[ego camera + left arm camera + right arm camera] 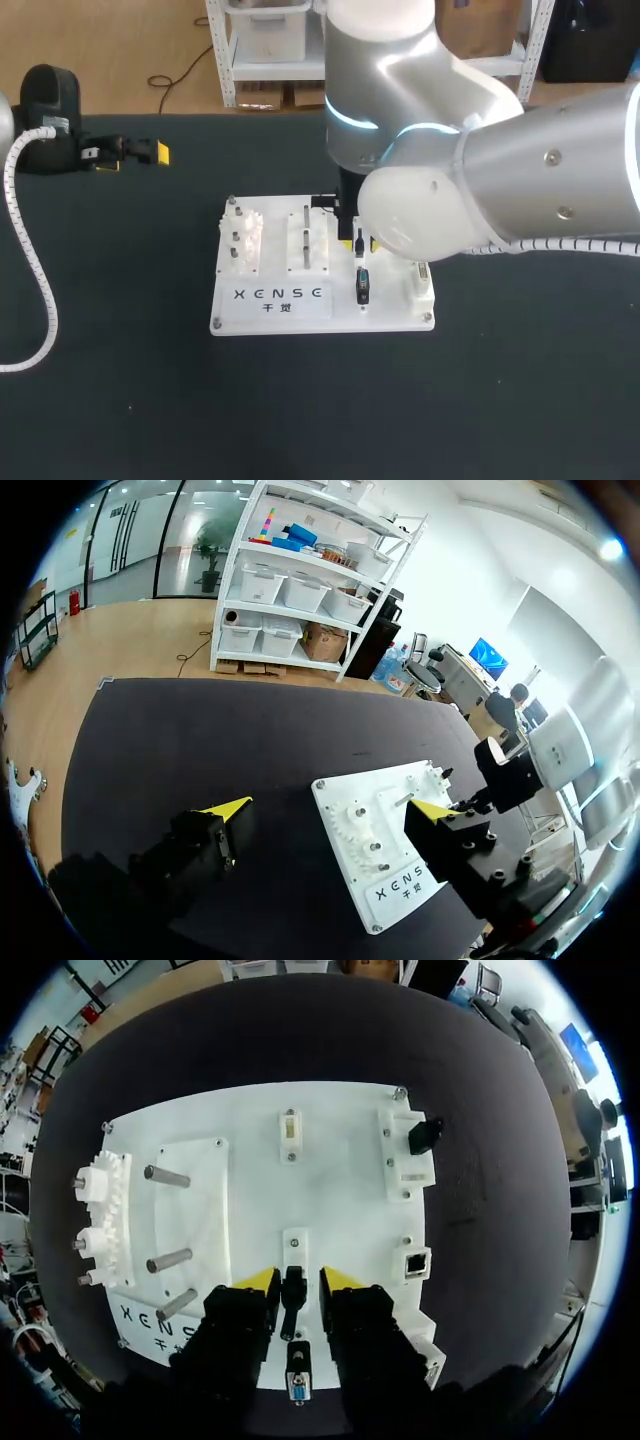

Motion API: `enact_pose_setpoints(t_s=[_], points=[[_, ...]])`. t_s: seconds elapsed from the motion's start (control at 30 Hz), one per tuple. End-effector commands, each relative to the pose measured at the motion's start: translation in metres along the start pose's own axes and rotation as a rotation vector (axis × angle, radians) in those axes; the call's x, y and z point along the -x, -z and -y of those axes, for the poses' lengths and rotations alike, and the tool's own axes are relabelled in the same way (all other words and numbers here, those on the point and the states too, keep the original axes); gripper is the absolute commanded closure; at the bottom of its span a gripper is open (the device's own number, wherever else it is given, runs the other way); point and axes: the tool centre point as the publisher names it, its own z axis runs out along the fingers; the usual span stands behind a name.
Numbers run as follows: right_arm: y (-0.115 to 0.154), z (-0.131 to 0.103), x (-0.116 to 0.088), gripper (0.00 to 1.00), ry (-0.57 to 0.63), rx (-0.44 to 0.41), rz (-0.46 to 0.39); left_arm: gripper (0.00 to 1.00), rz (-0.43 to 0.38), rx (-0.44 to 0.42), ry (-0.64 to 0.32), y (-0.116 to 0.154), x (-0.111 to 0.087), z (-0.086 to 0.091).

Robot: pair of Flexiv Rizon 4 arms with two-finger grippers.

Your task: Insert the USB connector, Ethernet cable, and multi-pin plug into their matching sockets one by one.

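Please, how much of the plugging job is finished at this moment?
Nothing looks clearly done: the Ethernet socket is empty. In hand: the right hand is open around a black plug on the board, not gripping it. Left: all three insertions, probably. The left hand sits open, off the board.

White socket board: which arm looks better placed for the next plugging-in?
Right. The right end effector hangs directly over the white socket board, with a black plug between its yellow tips. The left end effector is off the board, open and empty, by the table's far left side.
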Motion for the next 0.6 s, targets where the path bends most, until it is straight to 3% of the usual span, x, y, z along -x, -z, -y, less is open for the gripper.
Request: enact_pose_setpoints(t_s=[0.03, 0.37, 0.6], points=[[-0.001, 0.000, 0.001, 1.00, 0.011, 0.005, 0.008, 0.00, 0.000, 0.000, 0.000, 0.000, 0.000, 0.000], [0.015, -0.001, 0.004, 1.00, 0.037, 0.047, 0.056, 0.00, 0.000, 0.000, 0.000, 0.000, 0.000, 0.000], [0.033, 0.012, 0.012, 1.00, 0.028, 0.061, 0.105, 0.00, 0.000, 0.000, 0.000, 0.000, 0.000, 0.000]])
